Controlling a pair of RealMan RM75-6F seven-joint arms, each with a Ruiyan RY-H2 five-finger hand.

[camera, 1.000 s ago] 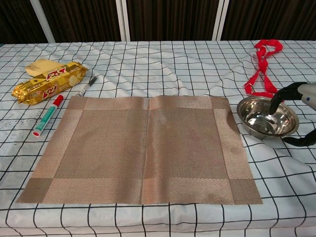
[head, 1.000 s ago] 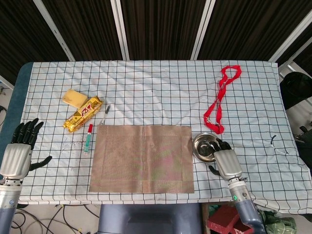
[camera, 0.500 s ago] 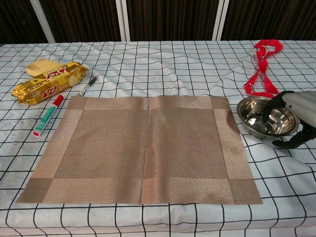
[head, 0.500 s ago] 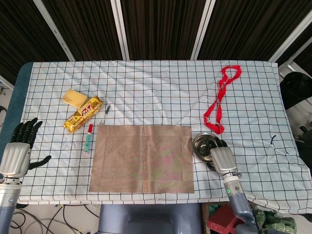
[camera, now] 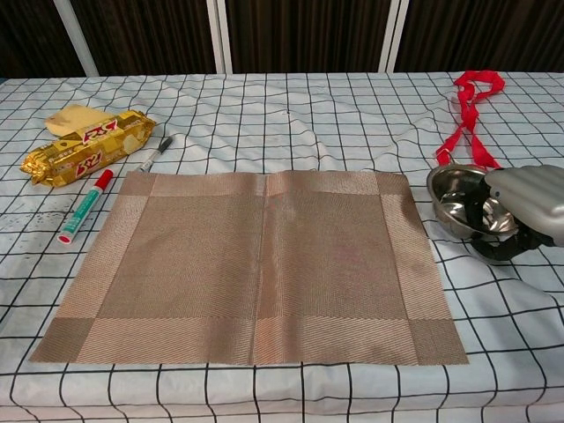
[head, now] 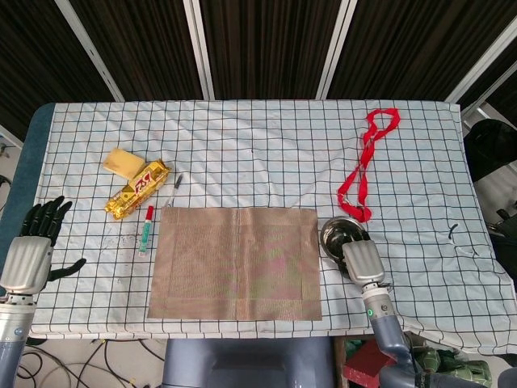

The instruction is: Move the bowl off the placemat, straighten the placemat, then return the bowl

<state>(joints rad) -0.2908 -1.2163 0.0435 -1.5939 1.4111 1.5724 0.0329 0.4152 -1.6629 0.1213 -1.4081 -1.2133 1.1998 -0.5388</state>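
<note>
Your bowl (camera: 458, 207) sits on the checked cloth just right of the placemat (head: 236, 263), close to the mat's right edge but off it. Over the last second your right robot hand (camera: 520, 211) has slid in from the bowl's right side and now covers its near right rim, with dark fingers (camera: 487, 214) reaching down into the bowl and the thumb under the outer wall. In the chest view the bowl looks tipped up toward the left, which it was not a second ago, so you appear to have clamped the rim and begun to lift. I judge the mat straightened already, since its edges run square to the grid of the cloth, and that this is the start of the return.

The way left is short and open: nothing lies on the placemat, and its flat weave gives you plenty of room to set down near the middle. Mind the mat's right edge as you cross it; a low bowl could catch and drag it crooked again.

Far of the bowl, the red ribbon (head: 365, 166) ends just beside the rim, so lift rather than slide away from you. The near bench (head: 73, 303) edge is close behind your wrist.

Your left robot hand (head: 31, 250) rests at the left edge, fingers apart and holding nothing, well clear of the marker (head: 146, 226) and snack packet (head: 137, 188).
</note>
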